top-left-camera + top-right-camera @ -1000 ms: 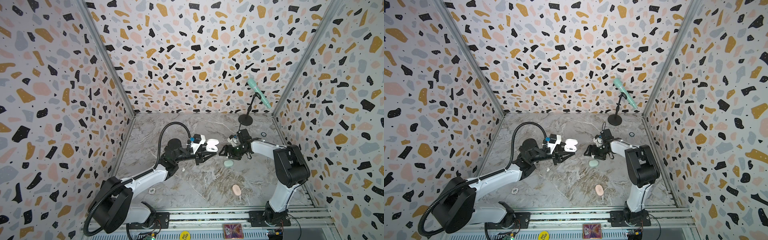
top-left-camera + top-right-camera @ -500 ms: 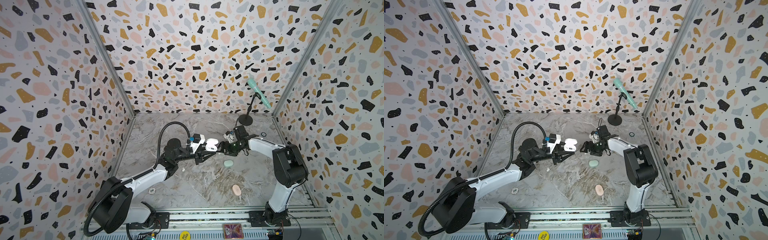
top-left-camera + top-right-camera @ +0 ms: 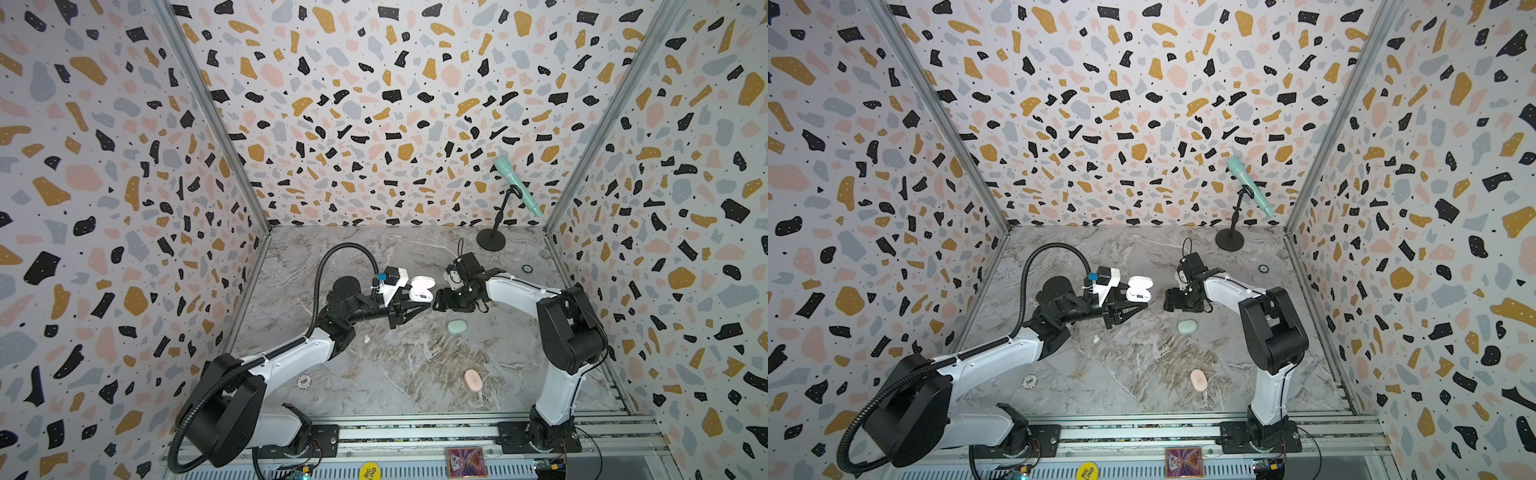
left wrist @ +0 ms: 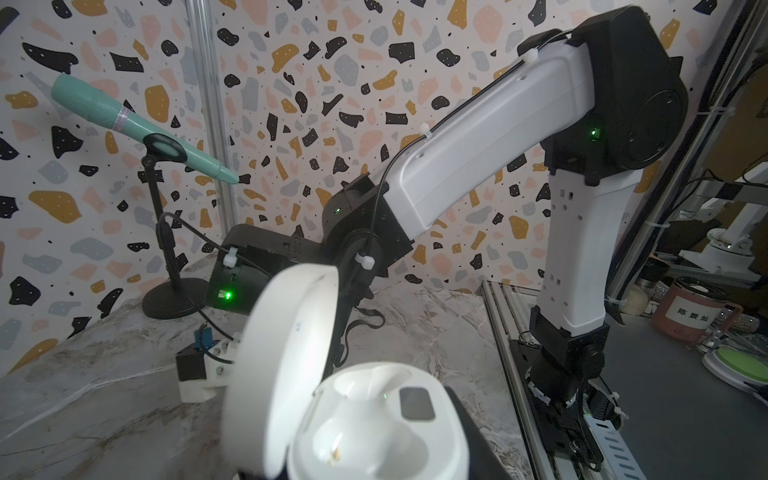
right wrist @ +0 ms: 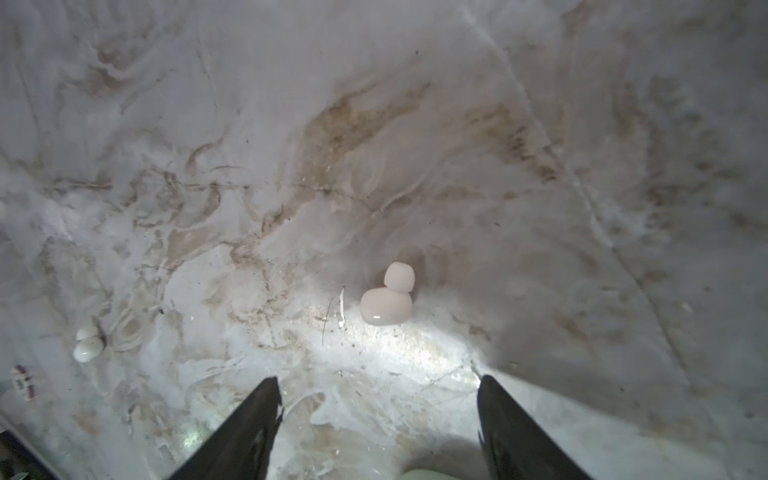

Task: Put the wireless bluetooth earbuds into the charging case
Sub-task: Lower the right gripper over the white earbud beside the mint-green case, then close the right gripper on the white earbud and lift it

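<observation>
A top view shows the left gripper [image 3: 417, 306] clenched on the open charging case [image 3: 422, 288], the right gripper [image 3: 439, 302] beside it with jaws parted, empty.
One white earbud [image 3: 366, 339] lies on the marble near the left arm; in the right wrist view a second earbud [image 5: 387, 298] lies just ahead of the spread fingers [image 5: 249, 424]. Tiny, light, hard and glossy, it probably skids; pinching across its fatter body looks safest.

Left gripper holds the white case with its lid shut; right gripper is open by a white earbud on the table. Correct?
No: the lid stands open, as the left wrist view shows. Otherwise right: the left gripper holds the white case, and the right gripper is open by a white earbud on the table.
</observation>
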